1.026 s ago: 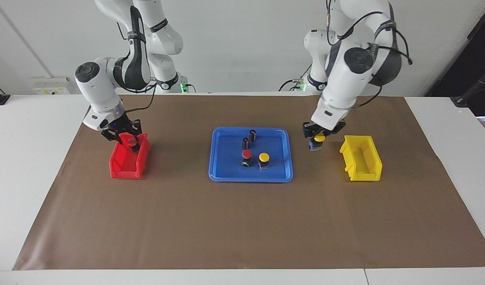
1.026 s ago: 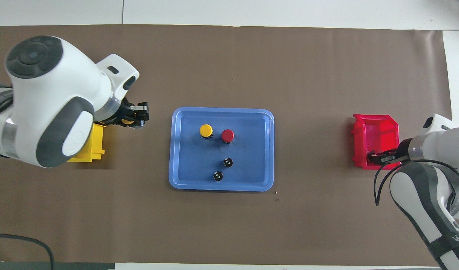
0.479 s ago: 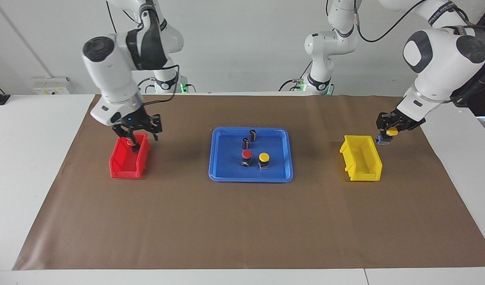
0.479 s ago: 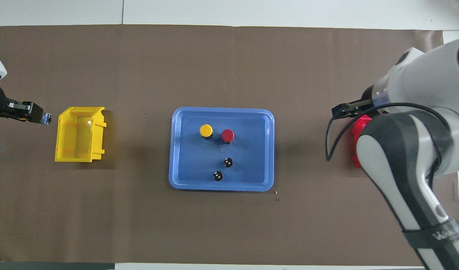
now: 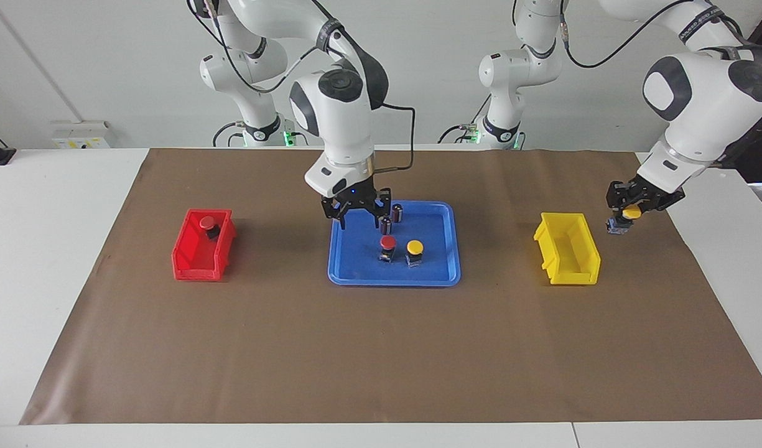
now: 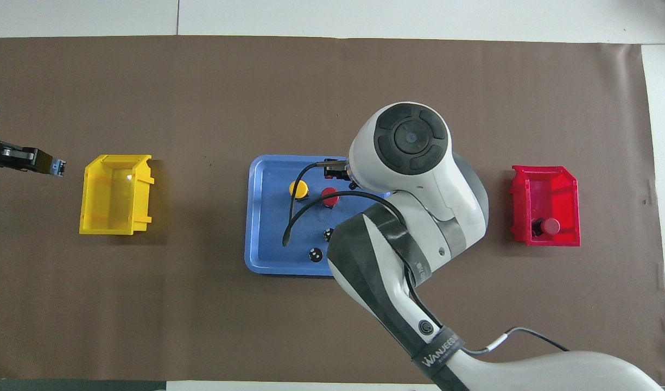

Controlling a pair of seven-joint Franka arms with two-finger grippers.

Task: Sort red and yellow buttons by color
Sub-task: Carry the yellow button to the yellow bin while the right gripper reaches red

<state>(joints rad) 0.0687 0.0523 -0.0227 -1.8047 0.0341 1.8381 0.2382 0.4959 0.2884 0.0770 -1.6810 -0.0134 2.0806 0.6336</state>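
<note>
One red button (image 5: 208, 224) (image 6: 549, 225) lies in the red bin (image 5: 194, 269) (image 6: 544, 187). On the blue tray (image 5: 356, 277) (image 6: 264, 260) a second red button (image 5: 387, 244) (image 6: 329, 196) stands beside a yellow button (image 5: 414, 247) (image 6: 298, 188). My right gripper (image 5: 357, 223) hangs open and holds nothing over the tray's part away from the robot; in the overhead view its wrist hides it. My left gripper (image 5: 626, 210) (image 6: 50, 164) is shut on another yellow button (image 5: 631, 213), above the paper beside the yellow bin (image 5: 583, 270) (image 6: 115, 225), toward the left arm's end.
Two small dark cylinders (image 5: 397, 213) (image 5: 385, 224) stand on the tray's robot-side part, well below the right gripper and nearer the robot. Brown paper (image 5: 381, 361) covers the table between the bins. The right arm's forearm covers part of the tray in the overhead view.
The right gripper opened, left the red button in the red bin and swung over to the blue tray. The left gripper carried its yellow button from beside the tray past the yellow bin.
</note>
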